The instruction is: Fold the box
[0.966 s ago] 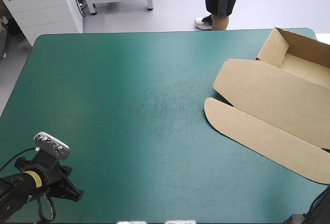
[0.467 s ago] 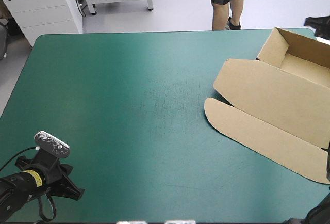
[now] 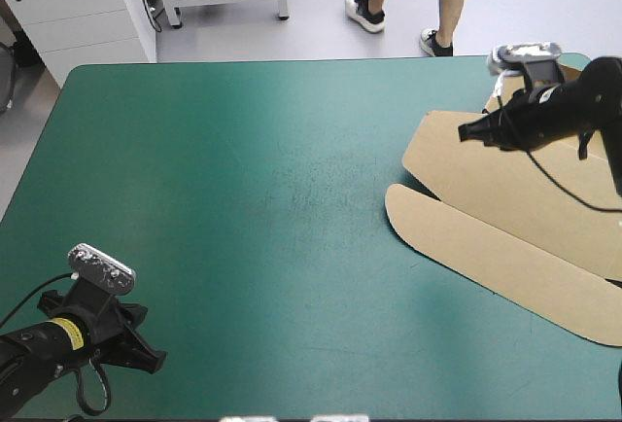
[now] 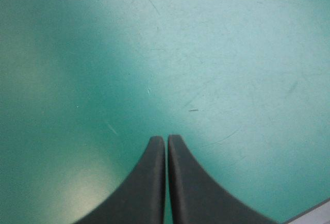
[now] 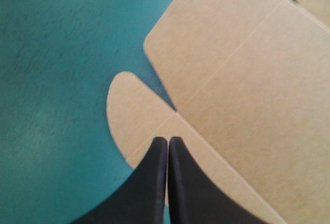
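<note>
Near the table's front left corner I had the left gripper (image 3: 151, 362) low over the bare teal-green cover (image 3: 253, 179), its black fingers pressed together on nothing. The brown box (image 3: 505, 208) lay on the table's right side, its lid panel flat and its rounded flap (image 3: 428, 228) toward the middle. I held the right gripper (image 3: 466, 133) over that lid near the far edge, fingers likewise meeting in a point, empty.
</note>
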Action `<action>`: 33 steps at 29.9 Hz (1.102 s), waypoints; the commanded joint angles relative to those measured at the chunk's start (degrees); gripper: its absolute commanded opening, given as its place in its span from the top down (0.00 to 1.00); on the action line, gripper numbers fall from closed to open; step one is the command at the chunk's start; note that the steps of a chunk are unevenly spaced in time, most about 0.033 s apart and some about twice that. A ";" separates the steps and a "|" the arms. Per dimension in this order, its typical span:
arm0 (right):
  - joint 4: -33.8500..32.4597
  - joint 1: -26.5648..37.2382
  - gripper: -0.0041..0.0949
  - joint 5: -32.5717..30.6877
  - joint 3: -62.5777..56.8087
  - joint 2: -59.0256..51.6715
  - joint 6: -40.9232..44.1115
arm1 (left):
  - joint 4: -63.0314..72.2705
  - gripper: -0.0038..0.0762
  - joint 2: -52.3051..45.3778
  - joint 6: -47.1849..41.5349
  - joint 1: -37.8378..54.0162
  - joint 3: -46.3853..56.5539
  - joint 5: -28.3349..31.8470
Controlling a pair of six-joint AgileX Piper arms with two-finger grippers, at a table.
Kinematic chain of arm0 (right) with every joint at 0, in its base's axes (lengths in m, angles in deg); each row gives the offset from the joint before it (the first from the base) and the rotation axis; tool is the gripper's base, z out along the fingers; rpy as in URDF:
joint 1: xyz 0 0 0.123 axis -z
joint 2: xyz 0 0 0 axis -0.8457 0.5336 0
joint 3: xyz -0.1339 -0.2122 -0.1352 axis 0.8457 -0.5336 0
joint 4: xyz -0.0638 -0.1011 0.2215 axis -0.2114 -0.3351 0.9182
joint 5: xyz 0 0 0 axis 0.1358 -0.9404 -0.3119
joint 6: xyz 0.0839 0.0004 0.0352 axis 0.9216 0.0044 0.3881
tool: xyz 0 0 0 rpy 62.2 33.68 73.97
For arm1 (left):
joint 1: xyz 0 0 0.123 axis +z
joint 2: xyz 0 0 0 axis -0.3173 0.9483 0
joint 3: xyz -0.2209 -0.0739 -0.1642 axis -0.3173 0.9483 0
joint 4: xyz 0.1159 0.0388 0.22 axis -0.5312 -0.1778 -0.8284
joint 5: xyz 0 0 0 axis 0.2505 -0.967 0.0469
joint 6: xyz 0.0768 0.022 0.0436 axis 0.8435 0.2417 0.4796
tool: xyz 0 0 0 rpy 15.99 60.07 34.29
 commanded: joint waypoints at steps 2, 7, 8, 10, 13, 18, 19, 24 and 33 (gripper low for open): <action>-0.49 -5.56 0.97 6.11 -10.06 -11.40 0.22 | 2.85 0.96 -1.22 -0.14 -0.17 -0.09 3.90; -0.27 -7.76 0.97 12.37 -25.62 -23.75 0.36 | 2.85 0.96 -6.13 -0.14 -0.17 3.67 5.52; -0.27 -7.76 0.97 13.65 -28.49 -26.35 0.36 | 2.85 0.96 -7.43 -0.14 -0.17 4.48 5.52; -0.27 -7.76 0.97 15.26 -33.23 -31.65 0.36 | 2.85 0.96 -9.13 -0.14 -0.17 5.43 5.52; -0.27 -7.76 0.97 16.10 -39.74 -38.67 0.15 | 3.11 0.96 -12.01 -0.14 -0.17 6.92 5.61; -0.27 -7.76 0.97 16.17 -48.76 -49.30 -3.03 | 3.11 0.96 -15.70 -0.14 -0.17 8.88 5.85; -0.27 -7.76 0.97 16.40 -50.32 -51.38 -3.19 | 3.11 0.96 -16.18 -0.14 -0.17 8.94 5.85; -0.38 -7.76 0.97 18.91 -56.14 -60.14 -3.19 | 3.11 0.96 -17.48 -0.14 -0.17 9.20 6.15; 0.01 -7.76 0.97 20.68 -62.70 -69.77 -3.19 | 3.11 0.96 -17.48 -0.14 -0.17 13.24 6.05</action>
